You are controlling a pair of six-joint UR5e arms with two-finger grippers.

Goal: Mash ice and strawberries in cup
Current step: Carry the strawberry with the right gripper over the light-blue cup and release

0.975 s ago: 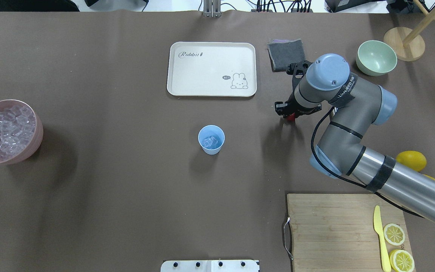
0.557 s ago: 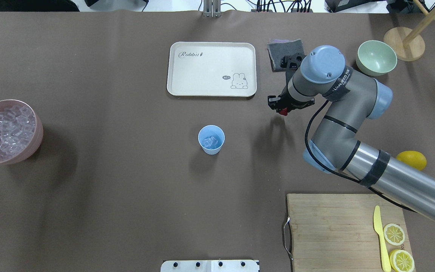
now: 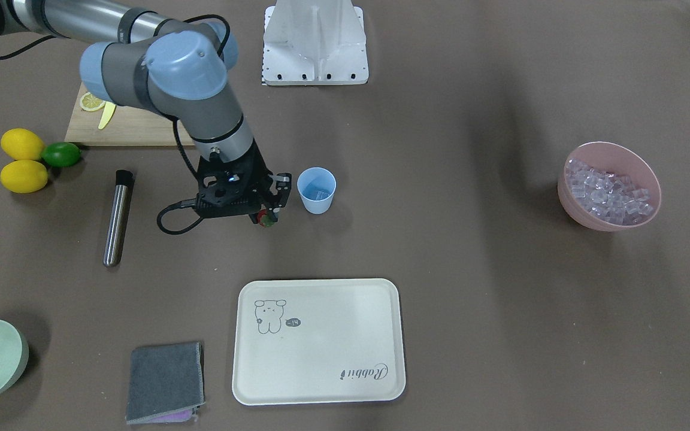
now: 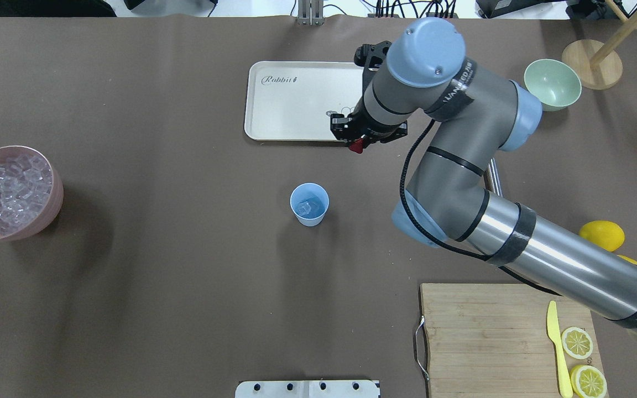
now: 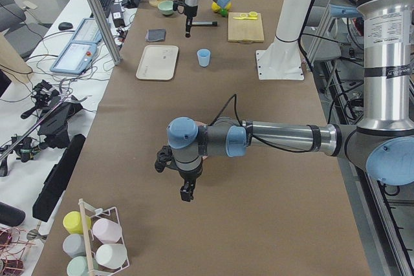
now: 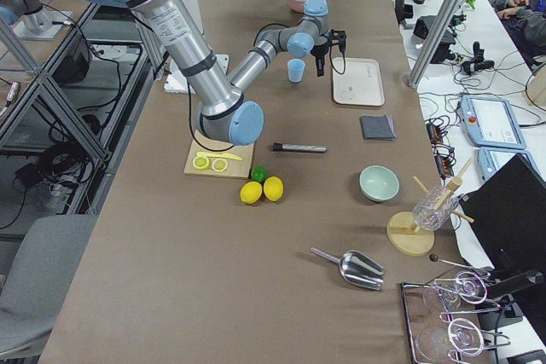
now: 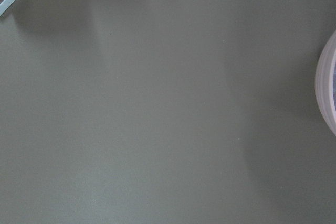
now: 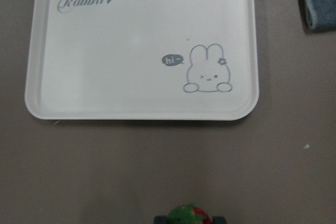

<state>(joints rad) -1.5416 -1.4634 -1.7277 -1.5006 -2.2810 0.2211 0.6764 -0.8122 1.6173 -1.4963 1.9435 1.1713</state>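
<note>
Overhead, the right claw [image 4: 356, 145] hangs just off the near edge of the cream rectangular plastic tray with a rabbit drawing [image 4: 296, 105], its jaws closed to a narrow gap on the small red strawberry with a green leafy cap [image 4: 358, 146]. The front-facing view shows the strawberry [image 3: 266, 219] pinched at the fingertips and lifted off the brown worktop [image 4: 186, 276]. The right wrist view catches only its leafy top [image 8: 185, 215] at the bottom edge, with the tray [image 8: 105, 77] lying beyond.

The small light blue tapered plastic cup [image 4: 309, 205] stands upright in the middle of the worktop, apart from the claw and on the robot's side of the tray. A few clear, glossy ice cubes [image 4: 307, 208] lie in its bottom. Many more fill the wide pink bowl [image 4: 53, 213] at the far left of the worktop.

The left claw [image 5: 186, 193] shows only in the left side view, hanging over bare worktop near the pink bowl; whether it is open or closed cannot be told. A brushed steel rod with a black tip [image 3: 118, 218] lies flat on the worktop beyond the right arm.
</note>
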